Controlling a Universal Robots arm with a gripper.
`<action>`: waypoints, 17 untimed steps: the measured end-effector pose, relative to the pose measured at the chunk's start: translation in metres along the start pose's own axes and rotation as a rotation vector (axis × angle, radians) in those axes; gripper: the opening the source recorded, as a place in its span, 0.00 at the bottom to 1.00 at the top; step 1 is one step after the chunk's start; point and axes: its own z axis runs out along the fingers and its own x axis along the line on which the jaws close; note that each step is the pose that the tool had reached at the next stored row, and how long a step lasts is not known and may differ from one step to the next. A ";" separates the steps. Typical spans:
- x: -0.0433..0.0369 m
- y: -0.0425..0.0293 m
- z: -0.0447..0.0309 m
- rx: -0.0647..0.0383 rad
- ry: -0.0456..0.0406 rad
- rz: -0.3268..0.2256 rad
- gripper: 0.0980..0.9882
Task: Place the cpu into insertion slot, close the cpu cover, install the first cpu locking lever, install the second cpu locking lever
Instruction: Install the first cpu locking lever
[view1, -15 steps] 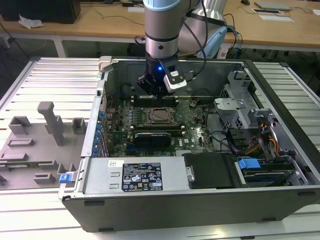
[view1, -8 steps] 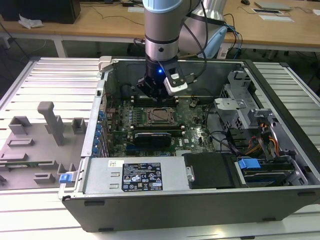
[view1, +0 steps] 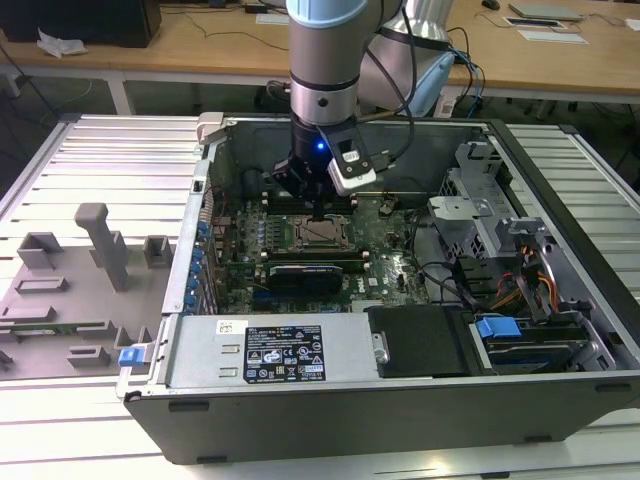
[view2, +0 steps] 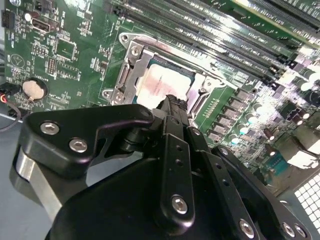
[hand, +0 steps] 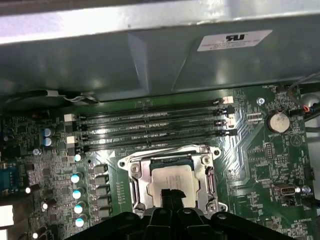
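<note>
The cpu (hand: 172, 176) lies flat in the insertion slot (hand: 169, 153) on the green motherboard, its silver top facing up. The silvery cpu cover (hand: 136, 181) lies down around the chip, framing it. My gripper (hand: 171, 194) hangs just above the chip, its black fingertips (hand: 176, 197) pressed together with nothing between them. In the second wrist view the same gripper (view2: 173, 102) points down at the cpu (view2: 159, 82) and the cover (view2: 131, 67). In the exterior view the gripper (view1: 318, 212) stands upright over the cpu (view1: 322, 234) inside the open computer case.
Long black memory slots (hand: 155, 127) run just beyond the socket, with the grey case wall (hand: 150, 60) behind them. A row of capacitors (hand: 76, 192) and a coin battery (hand: 278, 121) flank the socket. A drive cage with cables (view1: 500, 250) and a grey fixture plate (view1: 70, 290) sit on either side.
</note>
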 end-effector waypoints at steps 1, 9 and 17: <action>0.0000 0.0000 0.0000 0.000 0.0000 -0.003 0.01; -0.0008 -0.0058 0.0008 -0.003 -0.0117 -0.083 0.01; -0.0101 -0.0064 0.0012 -0.003 -0.0113 -0.089 0.01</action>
